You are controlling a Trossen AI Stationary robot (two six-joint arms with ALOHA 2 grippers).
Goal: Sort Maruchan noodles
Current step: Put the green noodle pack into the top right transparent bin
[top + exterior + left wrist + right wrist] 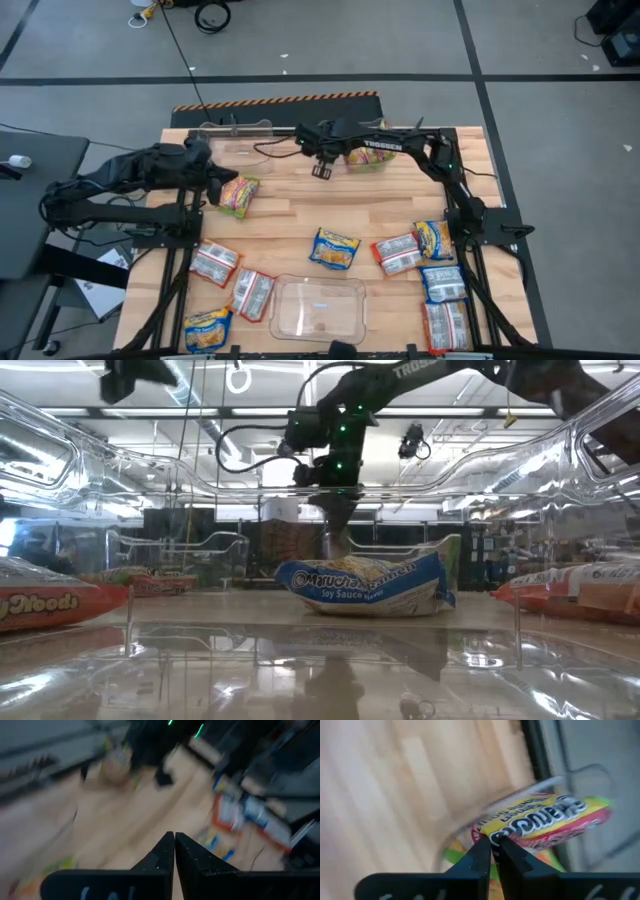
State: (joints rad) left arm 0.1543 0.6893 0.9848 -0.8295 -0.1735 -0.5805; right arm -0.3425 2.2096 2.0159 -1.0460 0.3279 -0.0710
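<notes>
High view shows me in the middle of the sort, at the hand-off of one packet. My right pincer (322, 170) is stretched across the far side of the table (300, 215), just beside the far clear bin (388, 165). A green-pink-yellow Maruchan packet (365, 158) lies in that bin. In the right wrist view this packet (545, 822) sits just beyond my right pincer (493, 841), inside the bin's clear rim (540, 785). That pincer does not grip the packet.

My left pincer (215, 185) is at the left side of the table. Its fingers (162, 855) are pressed together with nothing between them. A second green-pink-yellow packet (238, 195) lies on the wood just beside it, apart from the tips as far as I can see.

I judge the sort to be at an early stage. A blue-yellow packet (334, 249) and many others lie loose on the near half of the table, and the near clear bin (285, 285) holds none.

Next, I think, my right pincer must rise clear of the far bin without dragging the packet out. My left must spread its fingers before it can take the packet beside it.
</notes>
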